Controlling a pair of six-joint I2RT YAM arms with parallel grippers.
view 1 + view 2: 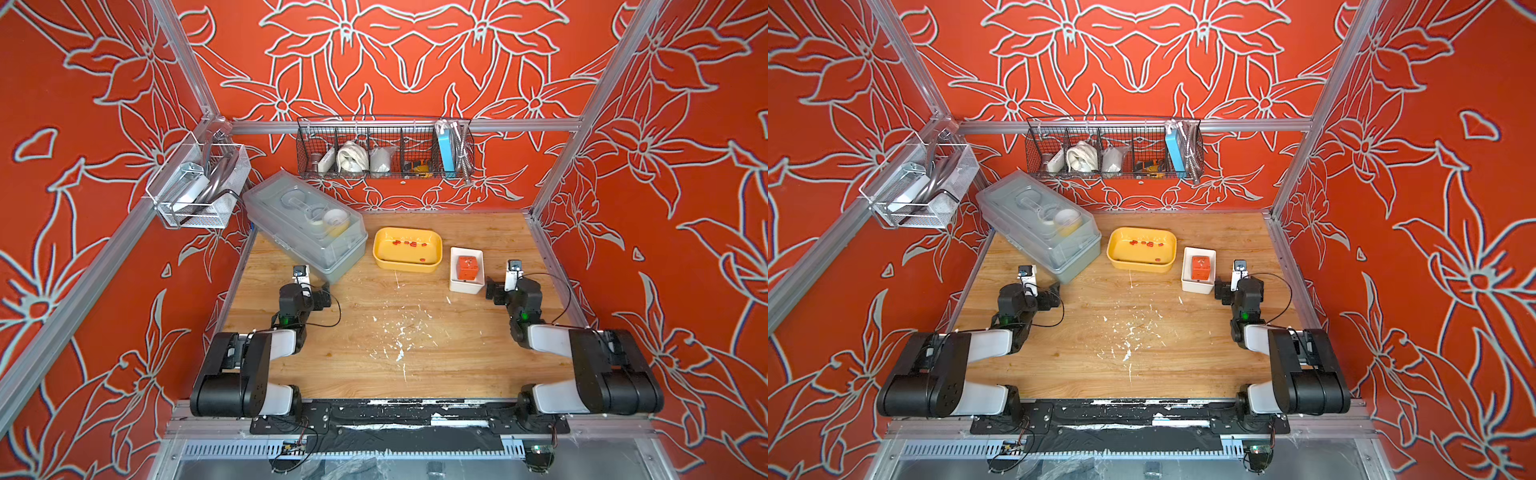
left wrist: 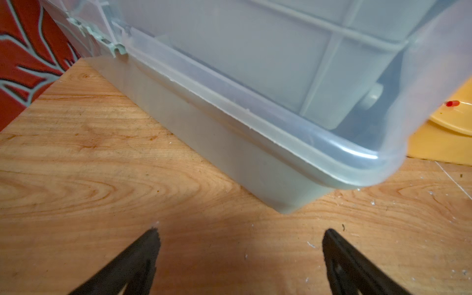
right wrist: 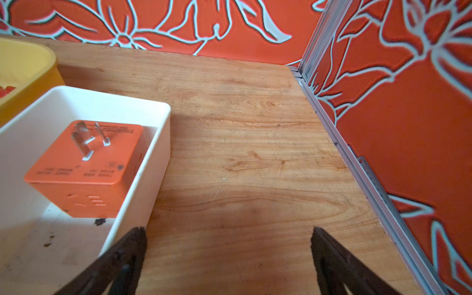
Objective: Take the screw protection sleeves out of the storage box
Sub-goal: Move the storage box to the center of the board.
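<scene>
Bright, even overhead light; soft shadows, blurred wrist-view edges.

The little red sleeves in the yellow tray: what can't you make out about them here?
- Both top views: the screw protection sleeves are too small to count surely or to tell touching from apart.
- Left wrist view: the clear lidded box hides the storage box except one corner, where a single sleeve shows.
- Right wrist view: the picture's edge cuts the storage box off; its sleeves are a blurred red sliver.

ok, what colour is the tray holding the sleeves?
Yellow; the tray shows best in a top view.
</scene>
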